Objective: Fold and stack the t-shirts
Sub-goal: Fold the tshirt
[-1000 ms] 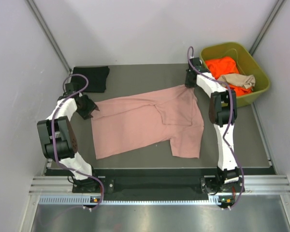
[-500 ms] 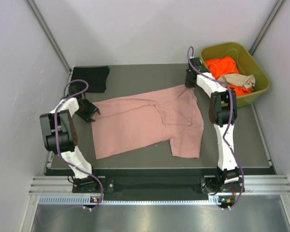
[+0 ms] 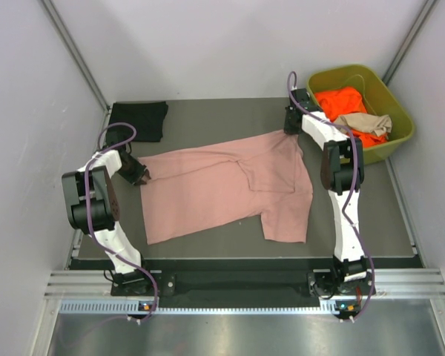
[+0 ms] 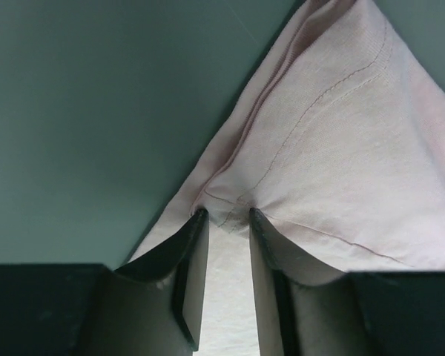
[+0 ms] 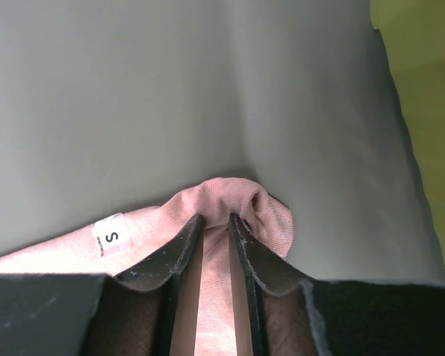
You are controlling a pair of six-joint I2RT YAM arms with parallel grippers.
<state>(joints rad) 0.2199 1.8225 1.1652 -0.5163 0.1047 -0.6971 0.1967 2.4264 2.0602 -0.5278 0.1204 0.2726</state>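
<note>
The dusty pink t-shirt lies spread across the dark table, one sleeve folded over near the front right. My left gripper sits at the shirt's left corner. In the left wrist view its jaws are closing on a puckered bit of the pink hem. My right gripper is at the shirt's far right corner. There its jaws are shut on a bunched fold of pink cloth beside a white "S" label. A folded black t-shirt lies at the back left.
An olive-green bin stands off the table's back right corner and holds an orange t-shirt and a tan one. Its yellow-green wall shows close to my right gripper. Grey walls close in both sides.
My left gripper has come down onto the shirt's left corner and narrowed its jaws onto the hem. The right arm and the shirt have not moved.
</note>
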